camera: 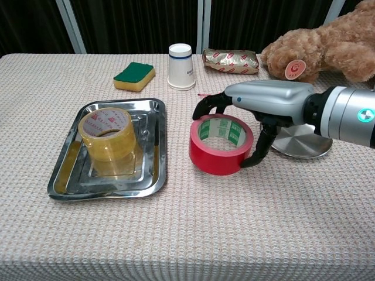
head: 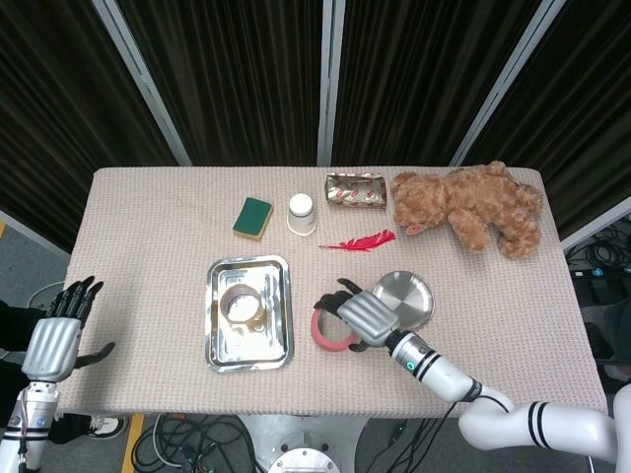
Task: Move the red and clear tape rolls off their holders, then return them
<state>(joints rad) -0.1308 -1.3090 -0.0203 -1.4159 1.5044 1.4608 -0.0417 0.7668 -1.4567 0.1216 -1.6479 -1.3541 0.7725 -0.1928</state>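
Step in hand: the first half of the task, as I judge it. The red tape roll (camera: 221, 144) is off its holder and sits low on or just above the table cloth (camera: 193, 234), between the rectangular steel tray (camera: 159, 146) and the round steel dish (camera: 302, 146).
Right hand: the right hand (camera: 258, 111) arches over the red roll, fingers curled down on its far-left rim and the thumb against its near-right side, so it grips the roll. I cannot tell from either view whether the roll already bears on the cloth.
Left hand: the left hand (head: 54, 335) hangs off the near-left edge of the table, fingers apart, holding nothing.
Red holder: the round dish lies bare, just right of the roll and behind the right forearm.
Clear tape roll: the clear tape roll (camera: 108, 140) stands upright inside the tray, left of centre, untouched.
Next move: likely to set the red roll flat and let go, which calls for spreading the fingers and lifting straight up so the rim is not dragged. Then the clear roll must come out of the tray, a job for the left hand, which is well apart from it.
Far side: green sponge (camera: 134, 75), white paper cup (camera: 181, 65), foil snack packet (camera: 230, 60), red feather (head: 357, 241) and teddy bear (camera: 328, 44) lie out of the working path.
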